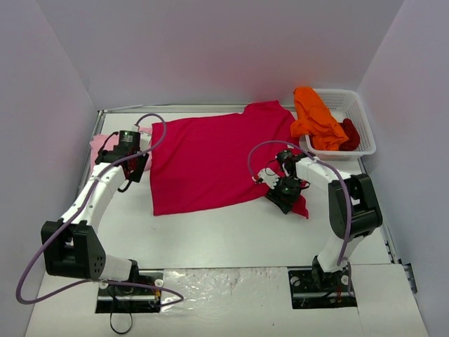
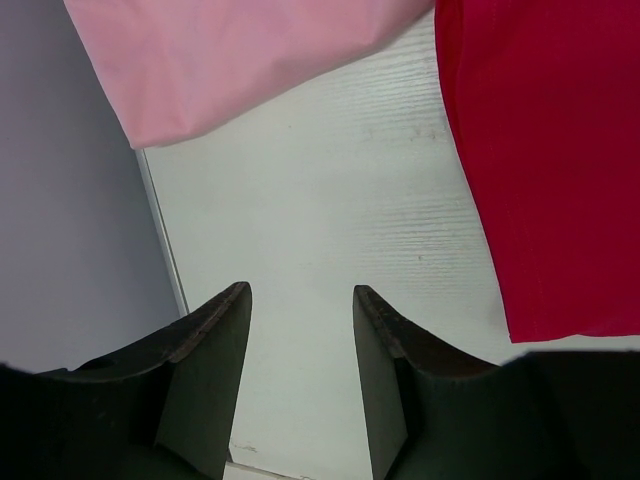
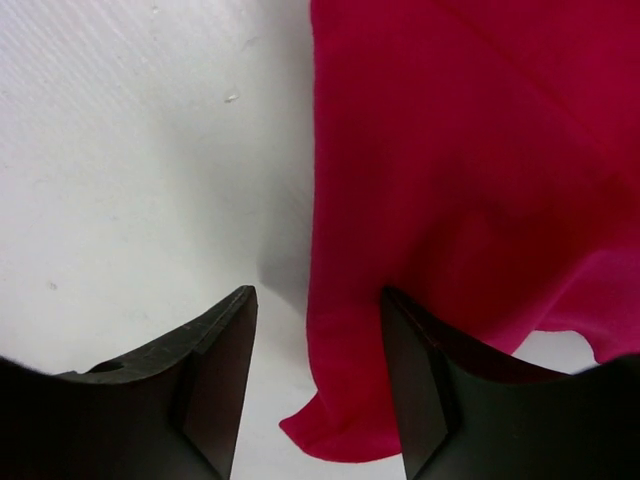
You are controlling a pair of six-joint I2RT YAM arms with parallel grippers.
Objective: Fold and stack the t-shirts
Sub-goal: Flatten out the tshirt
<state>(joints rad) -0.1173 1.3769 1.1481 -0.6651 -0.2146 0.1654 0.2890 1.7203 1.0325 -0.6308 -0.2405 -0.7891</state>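
Note:
The large crimson-magenta t-shirt lies spread flat across the middle of the table. The pale pink t-shirt lies at the far left, partly under my left arm. The bright orange t-shirt and the dark red t-shirt sit in the white mesh basket. My left gripper is open and empty over bare table between the pink shirt and the crimson shirt's left edge. My right gripper is open over the crimson shirt's near right corner, with the cloth edge between its fingers.
The table has a metal rim along its left and far edges. Purple-grey walls close in on three sides. Purple cables loop above both arms. Crinkled plastic sheeting lies between the arm bases.

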